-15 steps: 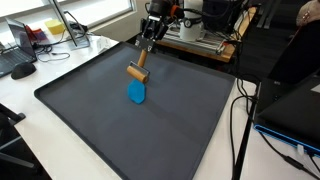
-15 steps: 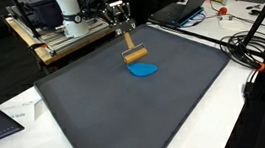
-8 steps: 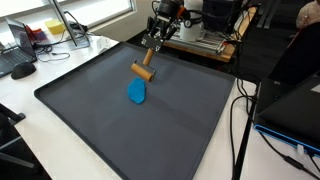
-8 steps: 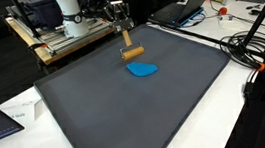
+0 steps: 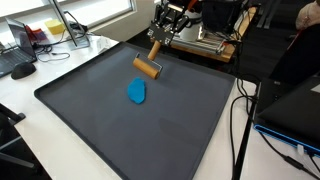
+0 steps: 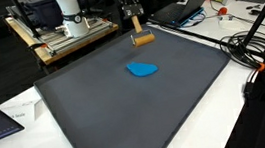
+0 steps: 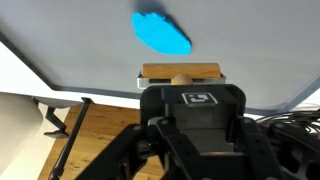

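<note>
A wooden roller [image 5: 148,68] with a short handle hangs in the air over the far part of the dark mat [image 5: 120,130]. My gripper [image 5: 160,36] is shut on the handle from above. A flattened blue lump [image 5: 137,92] lies on the mat, nearer the middle and apart from the roller. Both exterior views show the same: the roller [image 6: 143,39] under the gripper [image 6: 132,14], and the blue lump [image 6: 143,70] below and in front of it. In the wrist view the roller [image 7: 181,71] sits just beyond the gripper [image 7: 182,92], with the blue lump [image 7: 162,33] farther out.
The mat [image 6: 127,115] has a raised rim and covers most of a white table. A metal frame with equipment [image 6: 67,31] stands behind it. Cables [image 6: 256,55] and a laptop [image 5: 295,110] lie to one side, a keyboard [image 5: 20,68] to the other.
The gripper has carried the roller, already held in the air, farther up and toward the mat's far edge. The blue lump has stayed put.
</note>
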Motion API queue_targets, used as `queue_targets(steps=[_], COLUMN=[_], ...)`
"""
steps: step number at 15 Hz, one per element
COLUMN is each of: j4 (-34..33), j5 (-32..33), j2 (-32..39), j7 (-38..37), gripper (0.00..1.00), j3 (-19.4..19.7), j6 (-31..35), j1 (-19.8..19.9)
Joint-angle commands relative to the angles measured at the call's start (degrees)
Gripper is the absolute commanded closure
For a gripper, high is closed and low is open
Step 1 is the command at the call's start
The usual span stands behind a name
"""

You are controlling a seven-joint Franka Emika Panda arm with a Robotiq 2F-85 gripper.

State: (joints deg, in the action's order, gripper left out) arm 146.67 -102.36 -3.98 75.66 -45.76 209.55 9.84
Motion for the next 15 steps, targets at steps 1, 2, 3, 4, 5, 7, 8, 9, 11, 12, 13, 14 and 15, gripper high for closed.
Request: queue_targets(steps=[1, 2, 3, 4, 5, 7, 8, 9, 11, 12, 13, 14, 15], j4=[-10.10, -12.88, -15.52, -18.36, -21.23, -26.55, -29.24, -31.72, -36.71, -39.04, -41.58, -38.76, -40.62], j5=[-9.72, -11.66, -13.63, -15.28, -16.92, -18.13, -19.12, -19.58, -20.32, -20.95, -21.66, -22.82, -23.90], j2=[5.09, 6.47, 7.44, 8.73, 9.72, 12.75, 13.98, 15.44, 18.89, 20.44, 22.33, 20.49, 21.92], j7=[15.14, 18.92, 22.62, 26.25, 29.95, 35.16, 37.78, 39.77, 43.08, 44.64, 46.25, 47.15, 48.50], gripper=[0.78, 0.78, 0.78, 0.78, 0.78, 0.78, 0.78, 0.78, 0.78, 0.78, 0.78, 0.78, 0.78], j3=[-0.39, -0.62, -0.81, -1.10, -1.31, -1.86, 4.73, 5.61, 9.13, 10.64, 12.05, 16.94, 19.27], j6=[10.27, 13.37, 15.95, 18.85, 21.50, 27.12, 28.84, 30.76, 34.16, 35.44, 36.71, 32.36, 32.12], j1=[-1.38, -1.69, -1.85, -2.02, -2.11, -2.48, -9.18, -10.26, -14.12, -15.77, -17.22, -19.05, -20.81])
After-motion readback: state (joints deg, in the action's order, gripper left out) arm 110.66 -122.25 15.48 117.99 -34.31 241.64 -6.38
